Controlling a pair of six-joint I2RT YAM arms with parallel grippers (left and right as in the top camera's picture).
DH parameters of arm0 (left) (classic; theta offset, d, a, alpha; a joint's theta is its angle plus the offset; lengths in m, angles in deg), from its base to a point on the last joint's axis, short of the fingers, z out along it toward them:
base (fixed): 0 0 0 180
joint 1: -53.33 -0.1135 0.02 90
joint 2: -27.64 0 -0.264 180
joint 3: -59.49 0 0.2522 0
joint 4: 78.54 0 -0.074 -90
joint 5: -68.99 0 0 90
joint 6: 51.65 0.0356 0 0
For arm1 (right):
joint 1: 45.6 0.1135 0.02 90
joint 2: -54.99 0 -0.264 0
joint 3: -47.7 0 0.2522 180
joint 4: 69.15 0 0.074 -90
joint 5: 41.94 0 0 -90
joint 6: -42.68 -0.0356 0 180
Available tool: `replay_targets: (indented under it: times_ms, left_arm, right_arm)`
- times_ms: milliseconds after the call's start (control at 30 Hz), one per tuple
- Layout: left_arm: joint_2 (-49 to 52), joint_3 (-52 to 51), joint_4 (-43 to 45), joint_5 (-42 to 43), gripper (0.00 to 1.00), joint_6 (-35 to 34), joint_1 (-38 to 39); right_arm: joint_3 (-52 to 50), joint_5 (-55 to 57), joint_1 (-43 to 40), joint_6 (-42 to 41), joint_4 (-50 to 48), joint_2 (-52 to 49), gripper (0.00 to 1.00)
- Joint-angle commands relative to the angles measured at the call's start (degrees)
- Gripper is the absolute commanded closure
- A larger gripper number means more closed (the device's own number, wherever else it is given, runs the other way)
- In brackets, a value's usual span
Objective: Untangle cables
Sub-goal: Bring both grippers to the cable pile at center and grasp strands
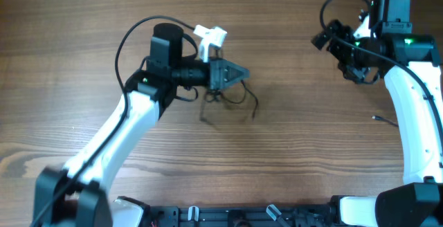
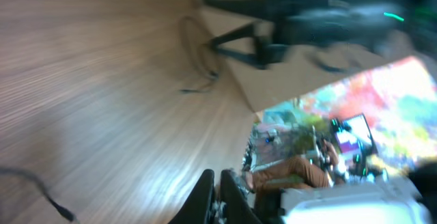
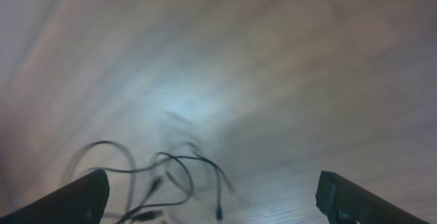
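The brown wood-grain table (image 1: 291,151) fills most of my overhead feed, with the white-and-black left arm (image 1: 118,126) reaching across it from the near left and the white right arm (image 1: 415,116) standing at the far right. The black left gripper (image 1: 243,71) points out over the middle of the table. In its wrist view its fingers (image 2: 205,193) are pressed together. I cannot tell whether a strand is pinched between them, as nothing shows in the seam. The black right gripper (image 1: 322,39) hangs well apart from the work, jaws spread wide, one finger at each lower corner of its own camera. The task's thing, a loose tangle of thin black cords (image 1: 221,97), shows at the closed left jaws. Seen from the right wrist, it sits ahead of the open jaws and between them (image 3: 184,159), though far out. One short dark stray cord (image 1: 384,120) lies alone beside the right arm. I judge these cords to be very light, limp and springy. They should trail and drag their neighbours rather than hold a shape, and they are thin enough to slip out of a loose pinch. I would take hold near a small plug end (image 3: 218,214), where there is more to bite on, and draw it away from the loops while the other jaws pin the rest.
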Motion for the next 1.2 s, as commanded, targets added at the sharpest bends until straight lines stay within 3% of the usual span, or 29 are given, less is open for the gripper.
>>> replay_targets:
  times_ms: [0,100,200,233,300,400,600,833,1000,1167]
  left_arm:
    - [-4.7,0.9,-0.8,-2.6,0.92,0.6,2.5]
    - [-5.1,0.9,-4.9,-10.3,0.81,3.7,2.7]
    - [-5.0,0.9,-14.1,-24.2,0.72,3.7,2.5]
    - [-5.0,0.9,-17.9,-29.1,0.61,3.3,2.5]
    - [-5.0,0.9,-21.5,-31.5,0.27,1.7,2.5]
    - [-5.0,0.9,-24.2,-32.8,0.0,1.0,2.5]
    - [-5.0,0.9,-35.2,-53.4,0.0,-9.2,2.3]
    - [-4.7,0.9,-61.4,-83.6,0.0,-18.3,2.3]
    - [-4.7,0.9,-62.4,-86.0,0.0,-25.3,2.3]
    - [-4.7,0.9,-51.7,-76.8,0.0,-29.9,2.3]
  right_arm:
    - [-0.2,6.6,-0.5,-1.6,3.5,0.6,0.0]
    - [-0.2,6.8,-0.5,-1.2,4.7,0.6,0.0]
    - [-0.2,6.8,-0.5,-1.2,4.1,0.6,0.0]
    - [-0.6,6.8,-0.4,-1.2,3.2,0.6,0.0]
    - [-1.6,6.7,-0.1,-1.1,2.3,0.5,0.0]
    - [-4.2,6.0,0.6,-0.8,1.5,0.5,0.0]
    - [-12.2,2.6,4.1,3.5,-1.0,0.5,0.0]
    - [-19.7,-3.8,9.7,5.7,-12.2,0.5,0.0]
    - [-19.7,-5.9,16.0,7.9,-19.3,0.5,0.0]
    - [-19.7,-5.0,22.1,9.8,-25.9,-0.5,0.01]
